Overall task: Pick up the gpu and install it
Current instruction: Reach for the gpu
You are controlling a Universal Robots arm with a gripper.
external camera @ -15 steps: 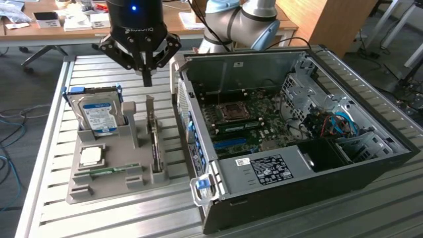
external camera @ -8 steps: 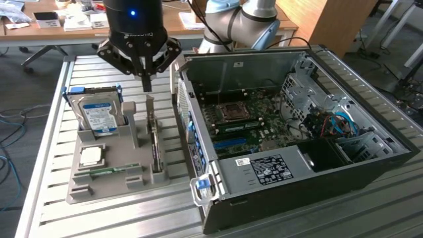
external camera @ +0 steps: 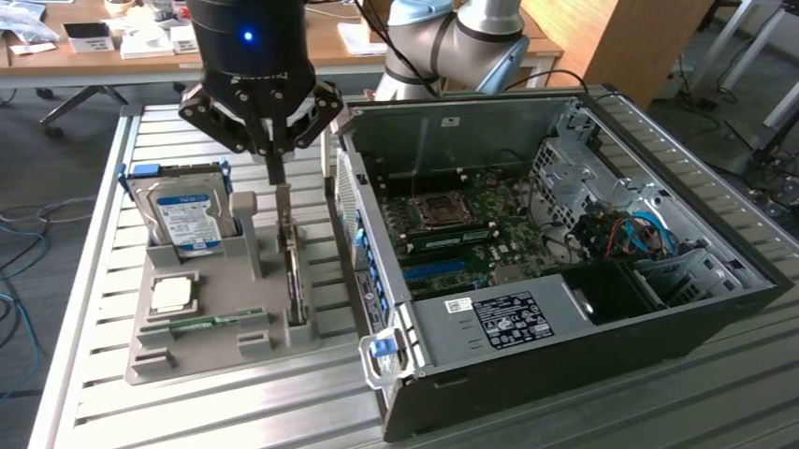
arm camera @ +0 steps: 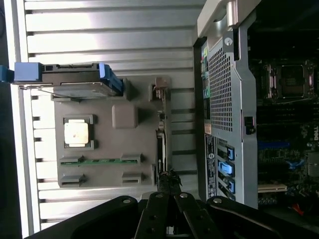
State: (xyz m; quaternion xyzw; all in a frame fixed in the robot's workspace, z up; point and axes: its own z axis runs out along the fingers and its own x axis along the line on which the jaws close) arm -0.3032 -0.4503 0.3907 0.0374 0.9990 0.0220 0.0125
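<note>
Aluminium slatted table (external camera: 187, 412) carries a grey holder (external camera: 219, 351). The gpu (external camera: 295, 271) stands on edge in it, beside an open computer case (external camera: 562, 374). The clenched gripper (external camera: 273, 178) hangs at the gpu's top edge. Wooden desks (external camera: 50, 58) stand behind.

Slatted metal table (external camera: 250, 412), grey parts holder (external camera: 219, 341) at nine o'clock, open computer case (external camera: 562, 374) at three o'clock

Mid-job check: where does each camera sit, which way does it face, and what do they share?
Exterior view: off the arm, raised, looking down across the table at the parts holder and open computer case; arm and tool show.
Wrist view: on the wrist, looking straight down past the shut tool onto the gpu.
Shared: tool, gpu, parts holder, hard drive, computer case.
</note>
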